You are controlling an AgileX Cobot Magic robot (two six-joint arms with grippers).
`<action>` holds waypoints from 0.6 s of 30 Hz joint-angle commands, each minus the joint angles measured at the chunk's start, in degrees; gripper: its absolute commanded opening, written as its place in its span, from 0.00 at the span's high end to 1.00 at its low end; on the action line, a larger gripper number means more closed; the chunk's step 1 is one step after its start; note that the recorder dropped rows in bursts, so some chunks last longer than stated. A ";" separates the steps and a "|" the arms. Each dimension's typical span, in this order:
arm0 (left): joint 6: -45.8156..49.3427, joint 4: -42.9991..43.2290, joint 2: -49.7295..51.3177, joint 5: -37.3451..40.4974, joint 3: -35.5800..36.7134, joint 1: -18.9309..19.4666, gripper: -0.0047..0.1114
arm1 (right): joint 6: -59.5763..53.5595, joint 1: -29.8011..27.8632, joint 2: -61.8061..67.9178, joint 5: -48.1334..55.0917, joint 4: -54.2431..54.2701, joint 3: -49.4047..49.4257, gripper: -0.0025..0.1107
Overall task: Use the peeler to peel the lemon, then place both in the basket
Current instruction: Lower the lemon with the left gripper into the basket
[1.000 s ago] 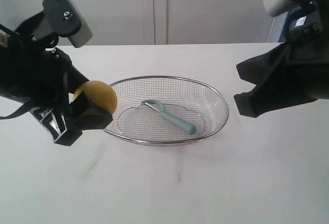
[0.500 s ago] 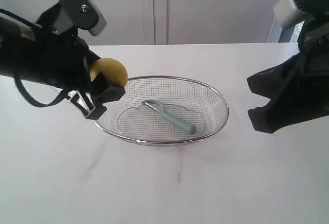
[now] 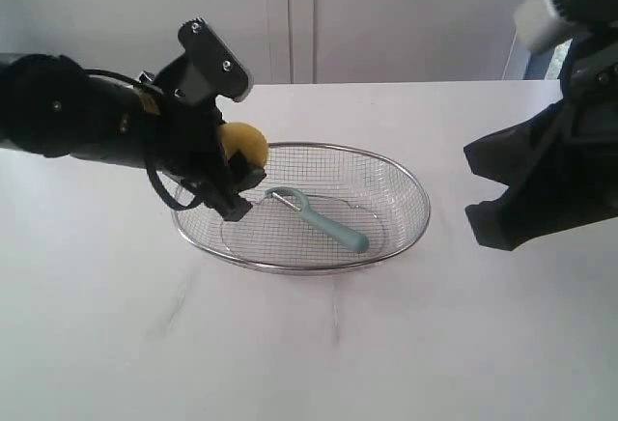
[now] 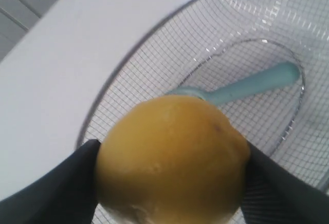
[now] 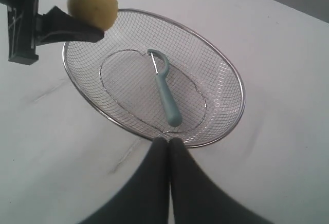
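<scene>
My left gripper [image 3: 235, 172] is shut on the yellow lemon [image 3: 243, 143], holding it in the air just over the left rim of the wire basket [image 3: 410, 175]. In the left wrist view the lemon [image 4: 172, 157] fills the space between both black fingers [image 4: 61, 183]. The teal peeler [image 3: 323, 220] lies on the basket floor, blade end toward the lemon. It also shows in the right wrist view as the peeler [image 5: 167, 95] inside the basket [image 5: 234, 80]. My right gripper [image 5: 168, 141] is shut and empty, raised to the right of the basket.
The basket sits in the middle of a white table [image 3: 319, 353]. A pale wall with a vertical seam [image 3: 301, 15] stands behind the table's far edge.
My left arm has carried the lemon rightward and down, from beside the basket's left edge to over its rim. The right arm drew back slightly, then stayed still.
</scene>
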 commanded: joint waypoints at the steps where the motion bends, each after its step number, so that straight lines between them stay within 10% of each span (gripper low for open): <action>1: -3.04 -0.53 3.92 14.03 -6.96 3.40 0.96 | -0.41 -0.38 -0.31 -0.65 -0.23 -0.06 0.98; 5: -5.84 -0.76 8.70 24.67 -14.61 6.51 0.96 | -0.41 -0.38 -0.31 -0.65 -0.23 -0.06 0.98; 18: -8.83 -2.82 21.87 25.64 -26.89 6.50 0.96 | -0.41 -0.38 -0.31 -0.65 -0.23 -0.06 0.98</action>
